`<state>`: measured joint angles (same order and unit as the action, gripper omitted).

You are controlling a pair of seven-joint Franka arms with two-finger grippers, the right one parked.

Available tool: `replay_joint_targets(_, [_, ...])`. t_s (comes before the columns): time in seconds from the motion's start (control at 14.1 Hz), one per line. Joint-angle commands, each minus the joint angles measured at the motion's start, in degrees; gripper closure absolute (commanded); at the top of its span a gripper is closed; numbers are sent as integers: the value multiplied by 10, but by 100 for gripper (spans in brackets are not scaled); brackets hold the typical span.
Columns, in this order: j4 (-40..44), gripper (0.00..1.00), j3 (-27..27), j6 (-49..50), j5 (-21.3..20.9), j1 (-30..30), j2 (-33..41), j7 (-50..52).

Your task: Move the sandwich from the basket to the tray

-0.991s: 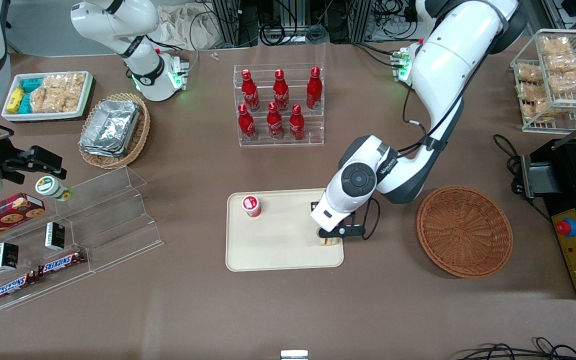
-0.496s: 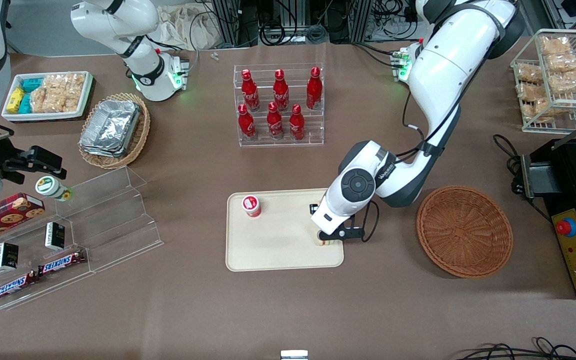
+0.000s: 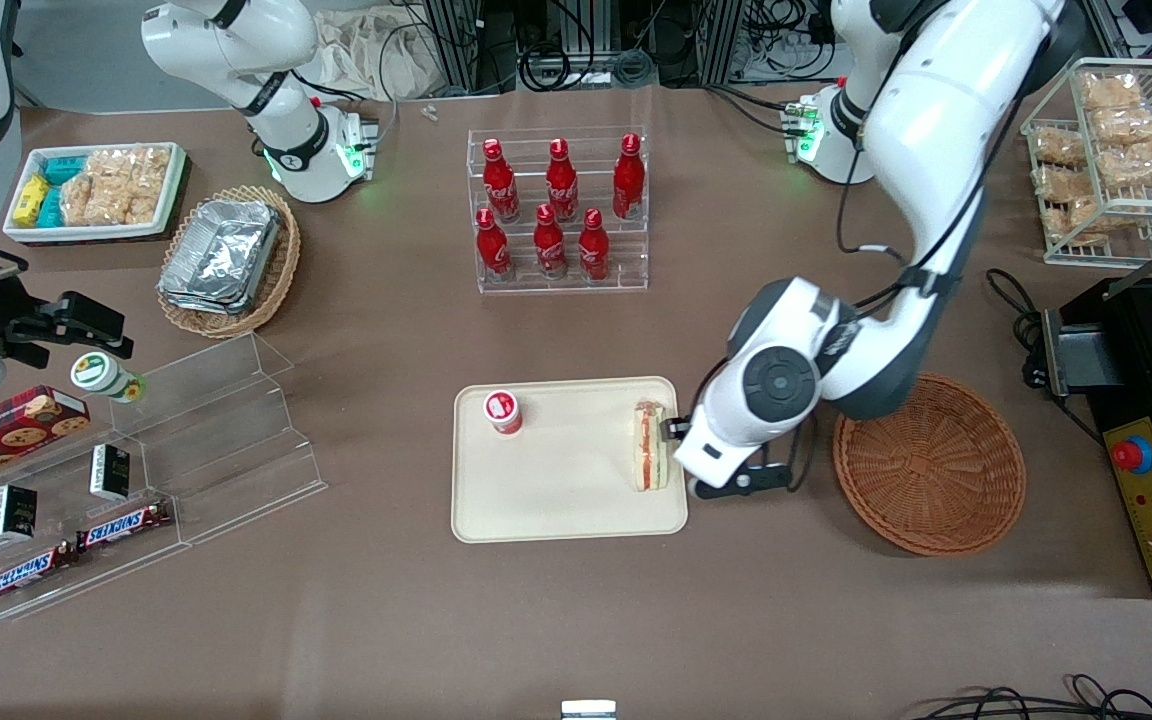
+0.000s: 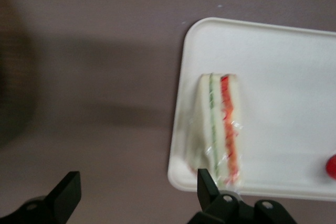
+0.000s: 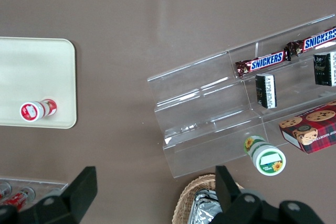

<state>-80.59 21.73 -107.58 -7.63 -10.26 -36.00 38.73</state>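
Sandwich (image 3: 650, 446) lies on tray (image 3: 556, 500), cut edge up; gripper (image 4: 136, 192) jaws wide, empty.

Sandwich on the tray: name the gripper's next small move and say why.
Probably lift the gripper clear and retreat. The sandwich already lies on the tray, the basket holds nothing, and the open fingers grip nothing beside the tray's edge.

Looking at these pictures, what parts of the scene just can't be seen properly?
- Front view: the gripper beside the tray is covered by the arm's own wrist.
- Front view: the basket's back left rim is hidden by the arm.
- Left wrist view: the sandwich's corner is blocked by a fingertip.
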Motion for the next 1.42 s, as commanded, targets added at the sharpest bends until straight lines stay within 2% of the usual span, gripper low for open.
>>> replay_joint_targets(0.0, [-10, 1, 1, 93, 7, 32, 68, -79])
replay_joint_targets(0.28, [-10, 1, -1, 176, 2, 102, 134, -205])
replay_joint_targets(0.57, [-10, 1, -1, 226, -2, 179, 198, -287])
replay_joint_targets(0.85, [1, 1, 0, 232, -3, 239, 208, -299])
replay_joint_targets(1.35, [3, 0, -3, 230, -5, 255, 211, -301])
